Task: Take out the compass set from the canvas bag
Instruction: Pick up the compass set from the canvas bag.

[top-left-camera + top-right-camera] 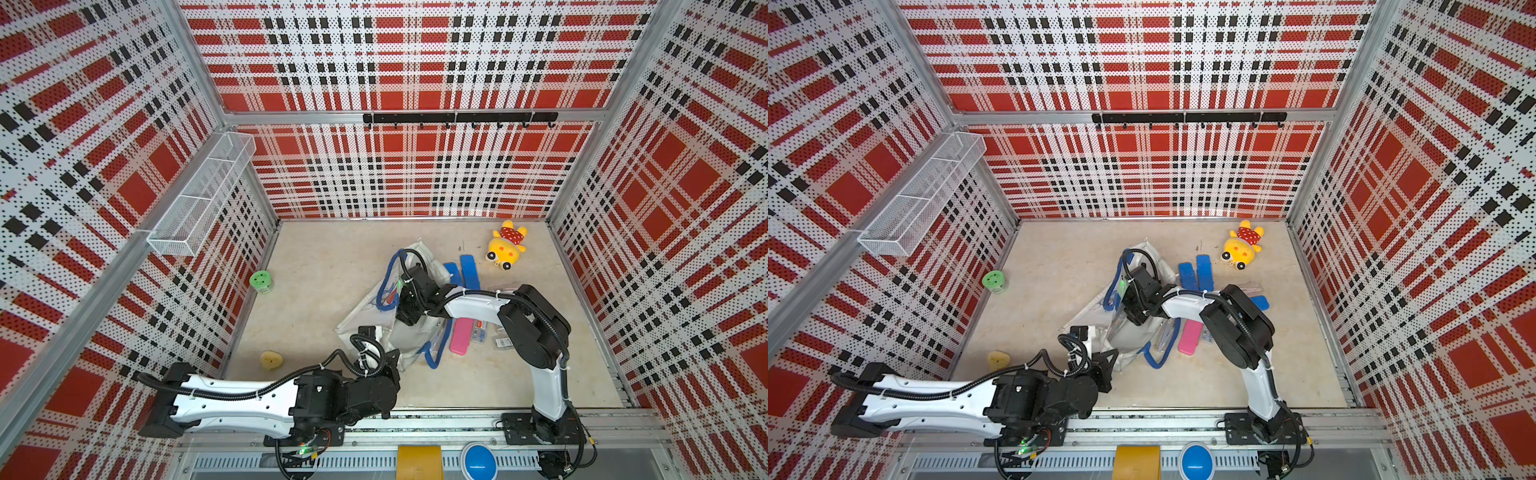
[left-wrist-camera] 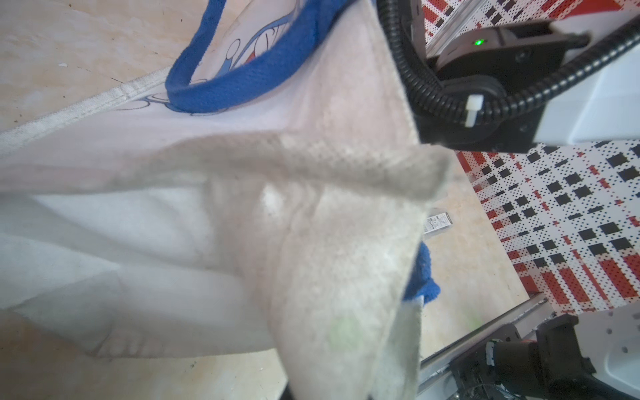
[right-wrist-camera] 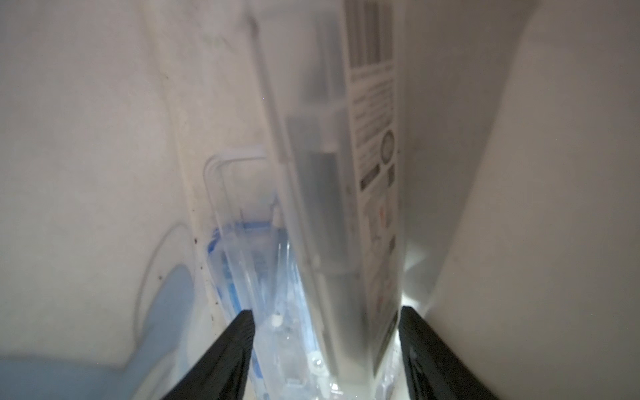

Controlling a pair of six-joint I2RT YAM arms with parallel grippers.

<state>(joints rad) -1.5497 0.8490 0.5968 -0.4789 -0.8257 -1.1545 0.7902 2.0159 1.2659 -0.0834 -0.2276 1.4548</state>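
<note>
Bag (top views): canvas bag (image 1: pixel 365 320) slumped mid-table; left gripper (image 1: pixel 390 358) at its near hem.
Cloth (left wrist): limp fold, clamped tight by that gripper.
Case (right wrist): right gripper (image 3: pixel 325 346) spread astride compass set (image 3: pixel 322 207), presumably this frosted case inside the bag; likely light, rigid, slick, so pinch its flat faces.

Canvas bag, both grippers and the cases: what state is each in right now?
canvas bag, crumpled on the table, mouth open.
left gripper, shut on the bag's edge.
right gripper, open, inside the bag.
labelled clear case, inside the bag, between the right gripper's jaws.
pink case, outside, flat on the table.
</note>
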